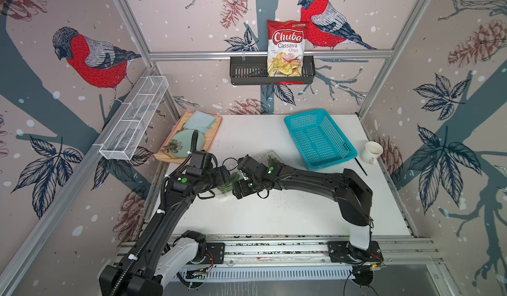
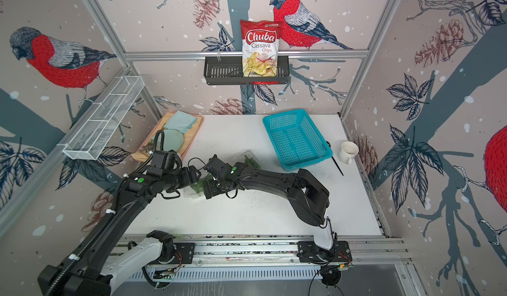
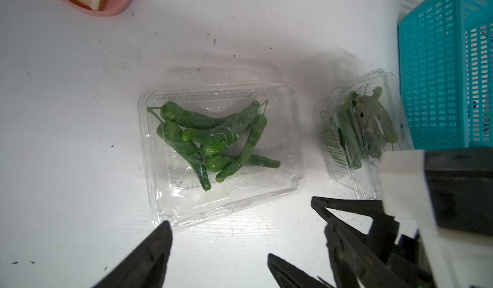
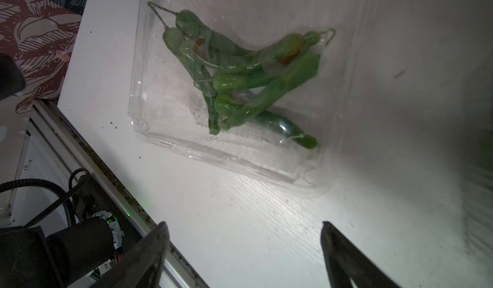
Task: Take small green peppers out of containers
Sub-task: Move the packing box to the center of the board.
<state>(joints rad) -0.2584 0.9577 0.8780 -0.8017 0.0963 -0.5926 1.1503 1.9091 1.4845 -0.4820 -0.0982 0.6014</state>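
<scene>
Two clear containers (image 3: pixel 213 206) hold glossy curved green peppers (image 3: pixel 192 118); left tool (image 3: pixel 218 239) and right tool (image 4: pixel 243 223) gape wide

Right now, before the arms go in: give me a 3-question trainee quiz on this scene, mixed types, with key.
1. Multiple choice: how many clear plastic hinged clamshell containers with small glossy green peppers inside lie on the white table? A one, B two, C three.
2. True or false: the turquoise perforated plastic basket already holds peppers.
3. Short answer: how do the jaws on the left arm and on the right arm stand, and do they hold anything?
Key: 1 B. 2 false. 3 both open, holding nothing.
</scene>
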